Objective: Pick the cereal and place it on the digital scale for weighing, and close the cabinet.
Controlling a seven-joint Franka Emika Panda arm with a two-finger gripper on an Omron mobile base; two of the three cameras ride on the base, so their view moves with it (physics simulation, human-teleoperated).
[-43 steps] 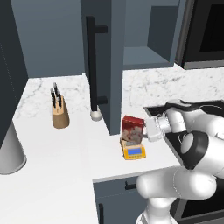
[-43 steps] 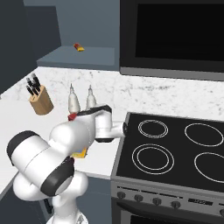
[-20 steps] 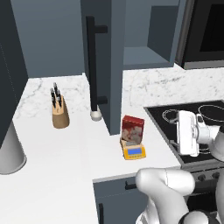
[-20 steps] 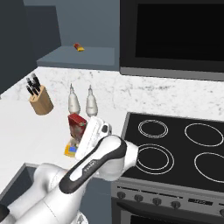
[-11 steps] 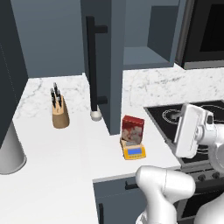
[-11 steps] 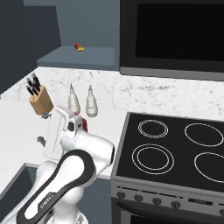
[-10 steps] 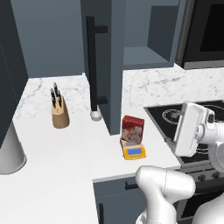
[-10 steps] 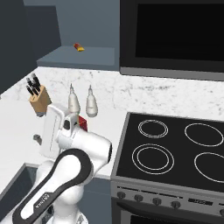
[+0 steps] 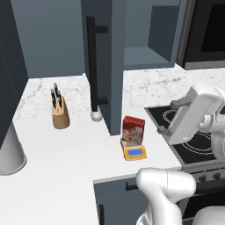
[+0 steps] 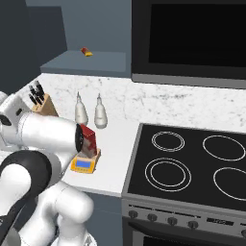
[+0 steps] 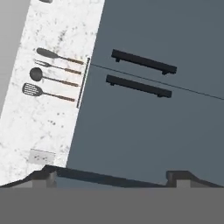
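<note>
The red cereal (image 9: 133, 130) box stands upright on the orange-yellow digital scale (image 9: 135, 152), near the counter's front edge beside the stove. The right base view shows the cereal (image 10: 88, 139) and the scale (image 10: 83, 165) partly behind my arm. The slate cabinet door (image 9: 104, 66) with its black bar handle (image 9: 92, 70) stands swung open over the counter, and a small red-and-yellow item lies on the shelf (image 10: 86, 61) behind it. My gripper (image 9: 169, 117) hovers above the stove's left edge, right of the cereal, open and holding nothing. In the hand view the gripper (image 11: 111, 177) faces dark doors.
A knife block (image 9: 60, 115) and a white shaker (image 9: 96, 115) stand at the back of the counter. Two shakers (image 10: 90, 112) sit by the wall. The black stove (image 10: 192, 163) lies to the right, under an oven (image 10: 192, 33). A grey cylinder (image 9: 9, 151) stands far left.
My arm has swung round; the hand rose a little and now stands over the stove's left edge. The cereal stays on the scale and the cabinet door stays open.
</note>
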